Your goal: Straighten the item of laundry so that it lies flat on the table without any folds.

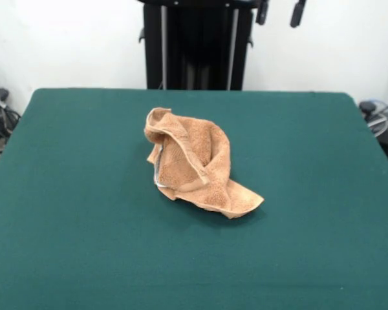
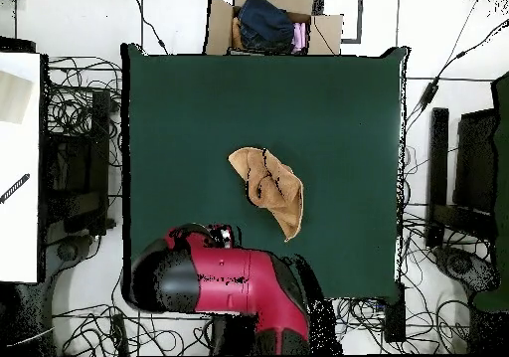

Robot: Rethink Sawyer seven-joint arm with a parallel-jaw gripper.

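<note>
The towel [image 1: 194, 161] is sitting crumpled near the middle of the table [image 1: 64, 194], bunched into a lumpy heap. Fabric is orange-tan terry, looped and fuzzy, with a flatter woven band running along a folded edge. One rounded fold is standing up at the far side; one corner is trailing out flat toward the near right edge in the front view. A thin strip of white, maybe a label, is peeking out at the heap's left side; no writing is readable on it.

The table is wearing a dark green felt-like cloth, matte and smooth, rectangular with softly rounded corners.

The gripper [image 1: 280, 11] is showing only as two dark tips at the top edge of the front view, hanging apart from each other and holding nothing. It is hanging well apart from the towel, high above the table's far side and off to the right of the heap.

From overhead, the red and black arm [image 2: 234, 283] is lying folded over the table's bottom edge, and the towel [image 2: 270, 187] is lying near the centre, clear of it. A cardboard box [image 2: 273, 23] with dark clothing is standing just beyond the opposite edge.
</note>
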